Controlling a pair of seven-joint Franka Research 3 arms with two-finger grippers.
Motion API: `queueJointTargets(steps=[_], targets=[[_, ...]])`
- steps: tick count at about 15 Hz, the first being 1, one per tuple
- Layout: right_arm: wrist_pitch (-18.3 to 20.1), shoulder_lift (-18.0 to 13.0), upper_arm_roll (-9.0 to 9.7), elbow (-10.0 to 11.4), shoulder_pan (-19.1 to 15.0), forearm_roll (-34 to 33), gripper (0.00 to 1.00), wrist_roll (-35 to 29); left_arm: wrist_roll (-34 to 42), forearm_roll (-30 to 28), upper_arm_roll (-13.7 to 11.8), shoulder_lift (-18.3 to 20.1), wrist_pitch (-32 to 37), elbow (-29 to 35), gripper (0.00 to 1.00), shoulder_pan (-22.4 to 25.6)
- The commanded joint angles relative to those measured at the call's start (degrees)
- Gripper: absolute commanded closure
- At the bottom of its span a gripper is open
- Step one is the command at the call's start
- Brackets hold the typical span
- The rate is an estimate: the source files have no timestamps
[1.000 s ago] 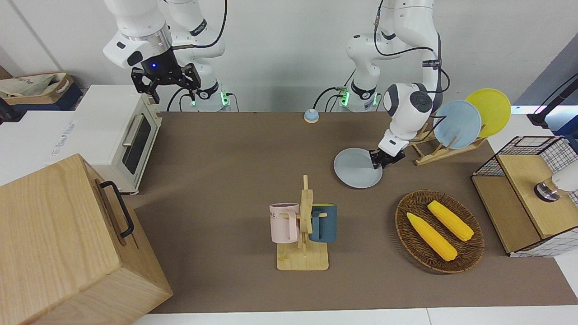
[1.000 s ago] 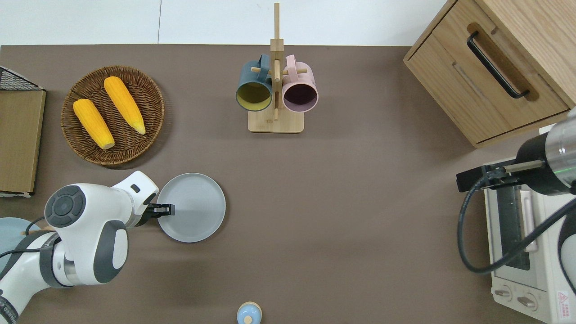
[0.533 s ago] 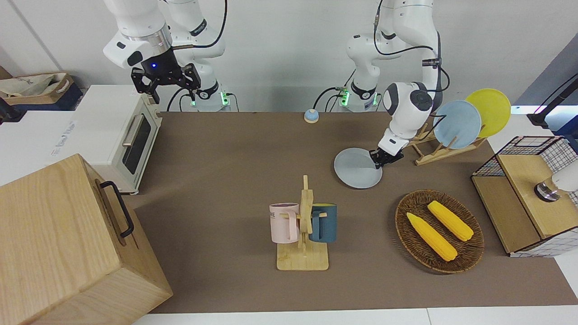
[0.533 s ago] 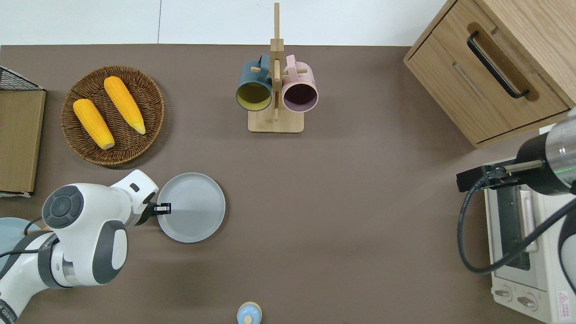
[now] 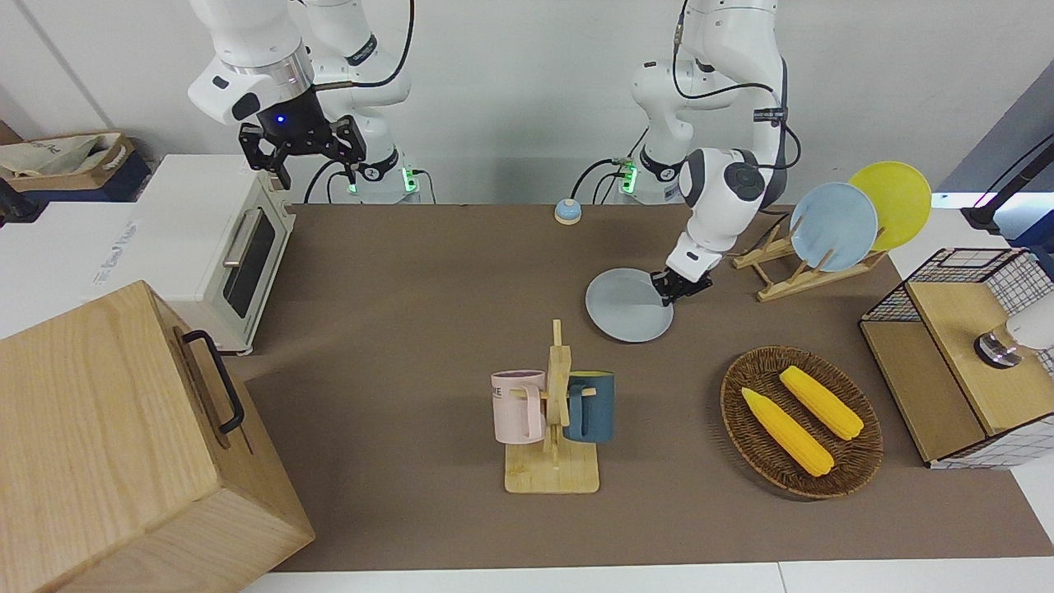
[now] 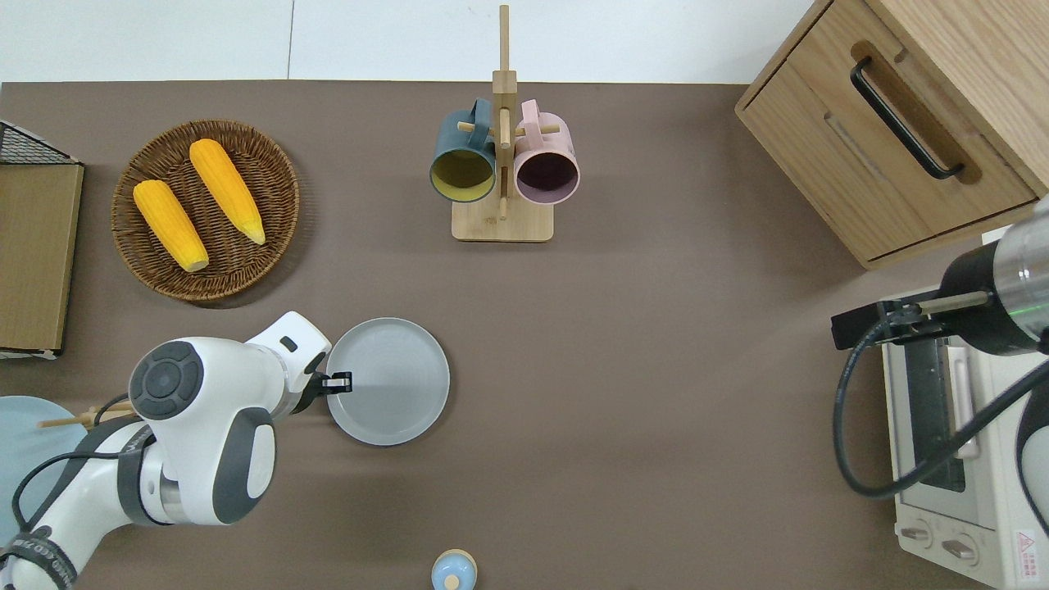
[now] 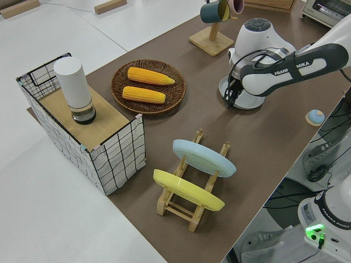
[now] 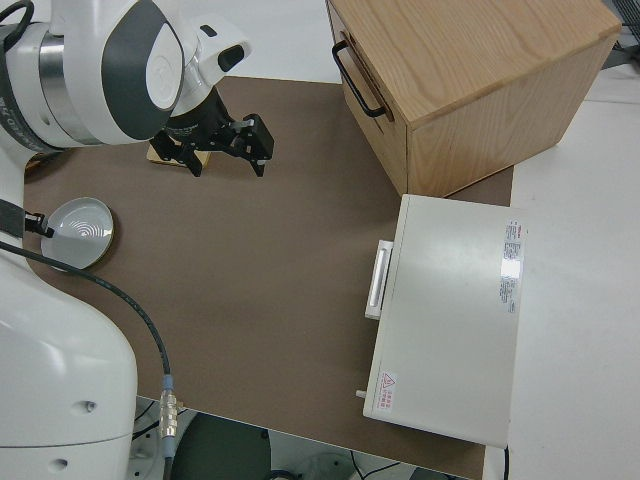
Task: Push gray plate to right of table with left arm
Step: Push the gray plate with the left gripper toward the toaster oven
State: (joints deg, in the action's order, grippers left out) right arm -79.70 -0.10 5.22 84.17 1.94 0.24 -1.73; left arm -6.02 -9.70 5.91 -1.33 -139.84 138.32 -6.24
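Round pale gray-blue plate point(image 6: 393, 381) lies flat on taupe-brown table mat point(image 6: 639, 426); left gripper point(image 6: 338, 382) at its 9 o'clock rim, finger state unclear. Round wicker basket point(image 6: 279, 176) holds two yellow corn cobs point(image 6: 225, 201). Right arm parked, right gripper point(image 5: 301, 147) spread wide.

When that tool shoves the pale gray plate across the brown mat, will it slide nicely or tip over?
The round, shallow pale gray plate lies flat on the taupe-brown table mat, so it will probably slide, not tip. The left arm's small black tool meets its rim in line with the centre, so it should barely swivel. Looks stiff; the matte mat may drag somewhat.
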Motion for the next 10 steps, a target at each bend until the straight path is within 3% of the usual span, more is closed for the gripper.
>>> queueJointTargets(steps=[1,5,10], targets=[[0.7,-0.4,0.32,0.0,-0.6,0.5,0.017,0.1,-5.7,-0.8,-0.4,-1.2,-1.1,-0.2,1.00,-5.9],[0.7,-0.4,0.32,-0.1,-0.6,0.5,0.017,0.1,-14.8,-0.8,-0.2,-2.2,-1.1,-2.3,1.00,-12.7],[0.7,-0.4,0.23,0.0,-0.6,0.5,0.017,0.1,-26.1,-0.8,1.1,-6.4,-1.1,-7.7,1.00,-20.6]])
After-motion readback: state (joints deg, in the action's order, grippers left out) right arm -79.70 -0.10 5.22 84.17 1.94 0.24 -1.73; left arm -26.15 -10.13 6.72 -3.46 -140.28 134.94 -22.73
